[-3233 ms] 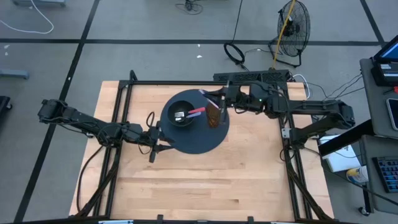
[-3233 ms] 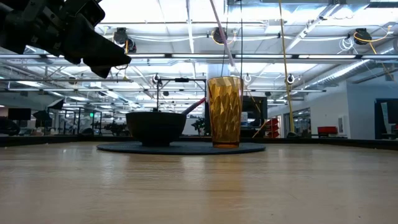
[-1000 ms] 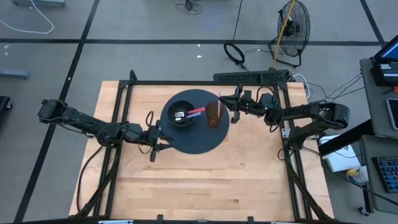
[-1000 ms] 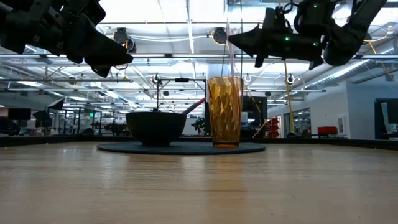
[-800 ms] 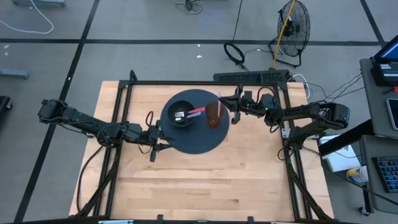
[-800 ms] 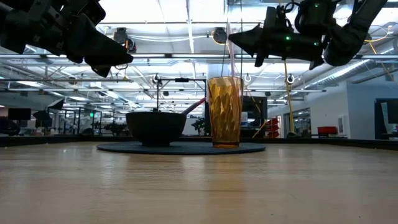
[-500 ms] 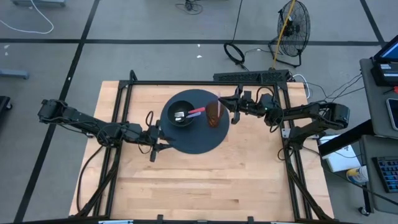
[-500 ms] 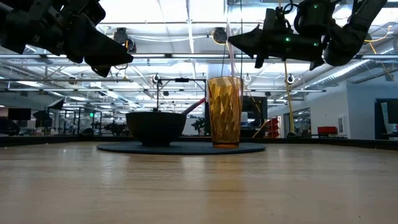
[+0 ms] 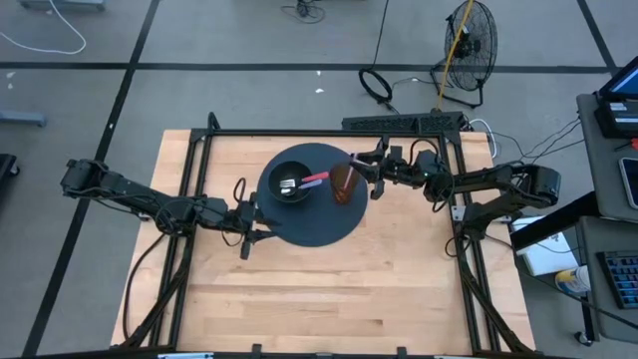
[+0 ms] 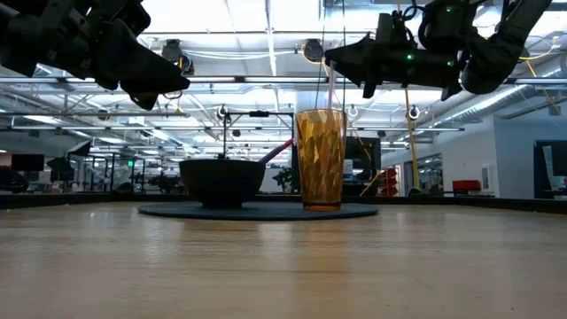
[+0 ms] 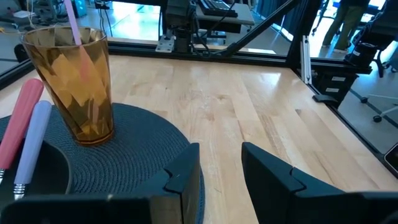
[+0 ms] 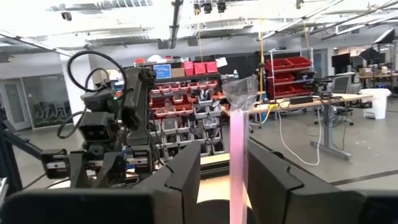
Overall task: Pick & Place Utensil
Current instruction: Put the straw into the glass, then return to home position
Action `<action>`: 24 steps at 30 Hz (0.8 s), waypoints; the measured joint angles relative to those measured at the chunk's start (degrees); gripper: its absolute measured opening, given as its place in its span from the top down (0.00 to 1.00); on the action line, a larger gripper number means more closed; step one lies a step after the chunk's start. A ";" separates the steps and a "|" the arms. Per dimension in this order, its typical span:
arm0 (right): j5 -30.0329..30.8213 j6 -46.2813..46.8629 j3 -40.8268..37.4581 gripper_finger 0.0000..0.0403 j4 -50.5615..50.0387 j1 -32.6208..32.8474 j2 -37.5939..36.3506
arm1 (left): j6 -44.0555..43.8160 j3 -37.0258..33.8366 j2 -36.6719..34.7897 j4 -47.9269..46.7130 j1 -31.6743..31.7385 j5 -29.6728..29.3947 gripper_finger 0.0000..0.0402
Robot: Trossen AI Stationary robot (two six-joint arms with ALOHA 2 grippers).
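On the wooden desk [image 9: 329, 289] lies a round dark woven mat [image 9: 321, 221], carrying a black bowl [image 9: 290, 182] and an amber faceted plastic tumbler [image 10: 320, 159]. A pink-handled utensil [image 12: 238, 163] stands in the tumbler. The right end effector [image 10: 335, 58] hovers above the tumbler, fingers parted either side of the handle: best to withdraw straight back to the right. Beside the mat, the left end effector [image 11: 219, 169] waits open.

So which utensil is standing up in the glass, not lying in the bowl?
The pale pink utensil stands in the amber glass; the red-handled and lavender-handled ones lie across the black bowl.
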 joint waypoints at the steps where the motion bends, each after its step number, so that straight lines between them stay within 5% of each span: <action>1: -0.77 -0.12 0.00 0.72 -0.06 -0.18 -0.26 | -0.14 0.00 0.00 0.01 0.00 0.00 0.70; 24: -3.94 -3.50 0.02 0.61 -22.05 -2.89 -24.95 | -0.33 0.00 0.04 5.39 0.00 -1.44 0.70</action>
